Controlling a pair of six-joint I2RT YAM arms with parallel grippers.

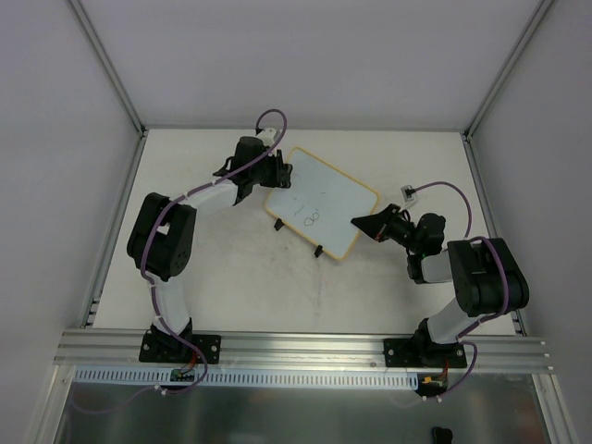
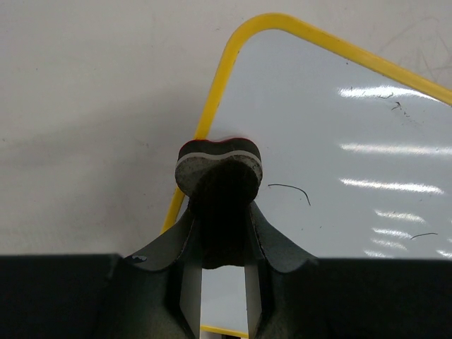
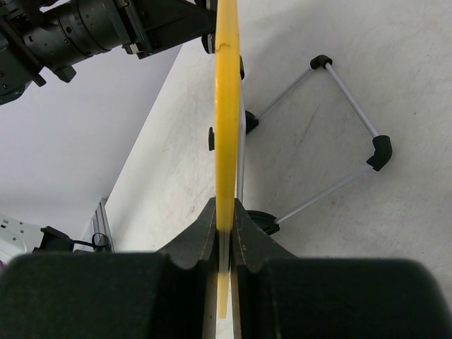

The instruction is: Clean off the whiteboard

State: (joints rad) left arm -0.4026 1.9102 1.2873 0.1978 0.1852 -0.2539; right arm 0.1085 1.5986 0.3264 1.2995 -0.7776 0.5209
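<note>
slippage was risked if the eraser (image 2: 217, 166), clenched in the left gripper (image 2: 220, 233) at the left corner of the whiteboard (image 1: 322, 203), was pushed hard: that whiteboard was only pinched at its right edge by the right gripper (image 3: 224, 233).

White table (image 1: 242, 282) w/ alum. rail (image 1: 305, 345) at near edge, plain grey walls (image 1: 305, 55) on 3 sides.

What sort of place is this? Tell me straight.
Probably a robot test cell in a lab: plain white walls enclose a table, a left arm and right arm are bolted to an aluminium rail, with a whiteboard between them.
</note>
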